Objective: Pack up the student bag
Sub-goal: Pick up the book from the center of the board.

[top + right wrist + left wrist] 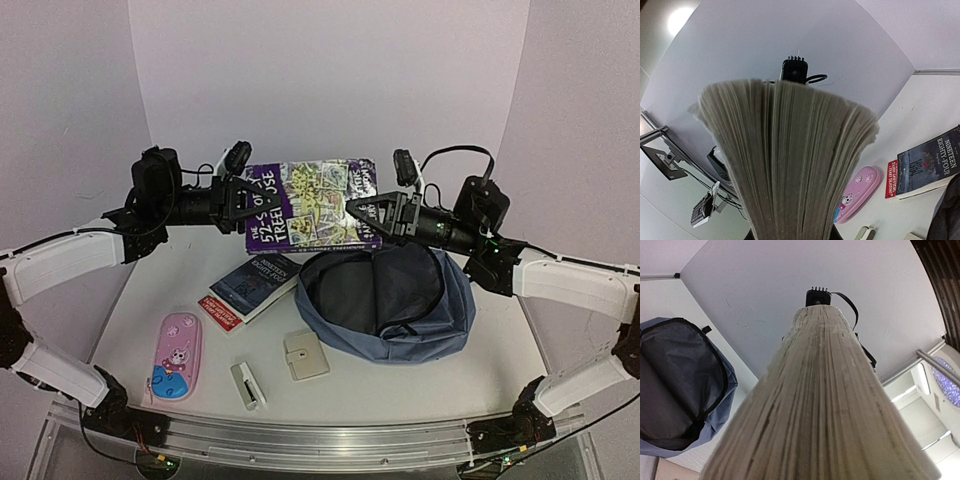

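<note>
The slate-blue student bag [452,318] lies on the table right of centre with its mouth wide open and dark lining showing. It also shows in the left wrist view [715,417]. A large purple picture-cover book [310,203] is held in the air just behind the bag. My left gripper [245,200] is closing on its left edge. My right gripper [365,212] is shut on its right edge. The book's page edges fill the left wrist view [815,405] and the right wrist view [785,165], hiding the fingers.
A dark paperback [255,280] lies on a red book [220,313] left of the bag. A pink pencil case [175,355] lies at the front left. A beige wallet [305,355] and a small white stapler [248,385] lie near the front edge.
</note>
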### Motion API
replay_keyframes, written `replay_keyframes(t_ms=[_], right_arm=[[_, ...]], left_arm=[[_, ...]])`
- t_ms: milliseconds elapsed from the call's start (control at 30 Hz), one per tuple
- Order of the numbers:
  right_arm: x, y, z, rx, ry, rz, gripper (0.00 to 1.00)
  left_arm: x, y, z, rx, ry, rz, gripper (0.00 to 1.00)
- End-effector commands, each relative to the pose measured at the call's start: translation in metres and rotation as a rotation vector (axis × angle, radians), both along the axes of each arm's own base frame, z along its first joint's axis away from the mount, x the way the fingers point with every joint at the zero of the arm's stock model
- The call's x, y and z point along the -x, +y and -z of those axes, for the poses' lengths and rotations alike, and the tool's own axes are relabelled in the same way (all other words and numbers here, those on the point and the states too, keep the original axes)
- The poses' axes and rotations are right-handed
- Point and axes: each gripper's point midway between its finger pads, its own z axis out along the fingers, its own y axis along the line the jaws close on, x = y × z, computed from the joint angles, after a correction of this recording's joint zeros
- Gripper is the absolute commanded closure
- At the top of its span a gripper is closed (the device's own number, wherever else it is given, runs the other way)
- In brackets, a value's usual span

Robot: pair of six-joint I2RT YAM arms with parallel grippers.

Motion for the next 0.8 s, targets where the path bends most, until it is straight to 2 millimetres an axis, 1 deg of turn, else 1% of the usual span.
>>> replay_keyframes(t_ms=[0,100,133,167,200,233,267,333,367,400,467,567,667,767], right_arm=[[0.010,-0.004,-0.033,-0.092,-0.099,-0.020,1.00],[0.004,-0.004,-0.026,-0.076,-0.083,0.007,1.00],[0.001,-0.004,-0.023,-0.065,-0.077,0.025,0.97],[-0.003,-0.004,-0.019,-0.051,-0.069,0.046,0.89],[-0.007,-0.006,-0.014,-0.035,-0.064,0.074,0.77],[-0.012,-0.008,-0.010,-0.015,-0.062,0.111,0.59],[-0.017,-0.010,-0.004,0.018,-0.060,0.145,0.45],[-0.035,-0.019,0.016,0.140,-0.044,0.265,0.21],[-0.048,-0.029,0.023,0.209,-0.036,0.358,0.15],[-0.055,-0.037,0.040,0.304,-0.013,0.417,0.11],[-0.071,-0.060,0.063,0.459,0.030,0.556,0.04],[-0.081,-0.093,0.090,0.645,0.087,0.700,0.02],[-0.087,-0.131,0.111,0.752,0.157,0.816,0.02],[-0.099,-0.175,0.141,0.789,0.271,0.876,0.02]], left_arm=[[0.004,-0.001,-0.018,0.042,-0.047,0.013,0.75],[0.000,0.000,-0.014,0.033,-0.034,-0.015,0.95],[-0.001,0.000,-0.012,0.029,-0.030,-0.026,0.99],[-0.002,0.001,-0.010,0.023,-0.026,-0.040,1.00],[-0.005,0.002,-0.008,0.015,-0.021,-0.057,1.00],[-0.007,0.003,-0.005,0.002,-0.009,-0.077,1.00],[-0.010,0.004,-0.002,-0.012,0.001,-0.105,1.00],[-0.020,0.008,0.009,-0.068,0.036,-0.174,1.00],[-0.024,0.009,0.014,-0.092,0.044,-0.197,1.00],[-0.028,0.010,0.019,-0.110,0.058,-0.220,1.00],[-0.034,0.012,0.029,-0.133,0.089,-0.238,1.00],[-0.041,0.013,0.042,-0.143,0.129,-0.247,1.00],[-0.048,0.014,0.055,-0.149,0.164,-0.255,1.00],[-0.055,0.015,0.068,-0.160,0.205,-0.268,1.00]])
